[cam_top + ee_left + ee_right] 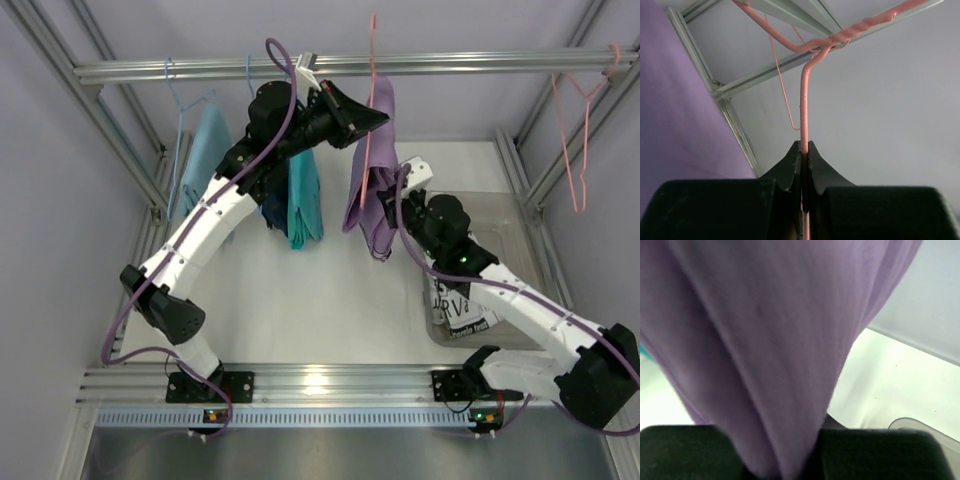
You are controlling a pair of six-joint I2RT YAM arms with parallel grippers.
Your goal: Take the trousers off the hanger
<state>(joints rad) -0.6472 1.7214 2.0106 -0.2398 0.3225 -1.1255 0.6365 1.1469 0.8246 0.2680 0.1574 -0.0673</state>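
Under the rail (450, 63), the fingertips of the right gripper (400, 200) are hidden by folds of the purple trousers (372, 190). In its wrist view mostly blurred cloth is seen, pinched between tightly closed jaws. The lower bar of the hanger (371, 90) is covered by fabric. This 1 thin pink wire hanger is hooked at the rail's middle, its neck twisted. The left gripper (804, 150) is clamped fully onto the wire below that twist. The trousers are draped over it, above the white worktop (330, 290).
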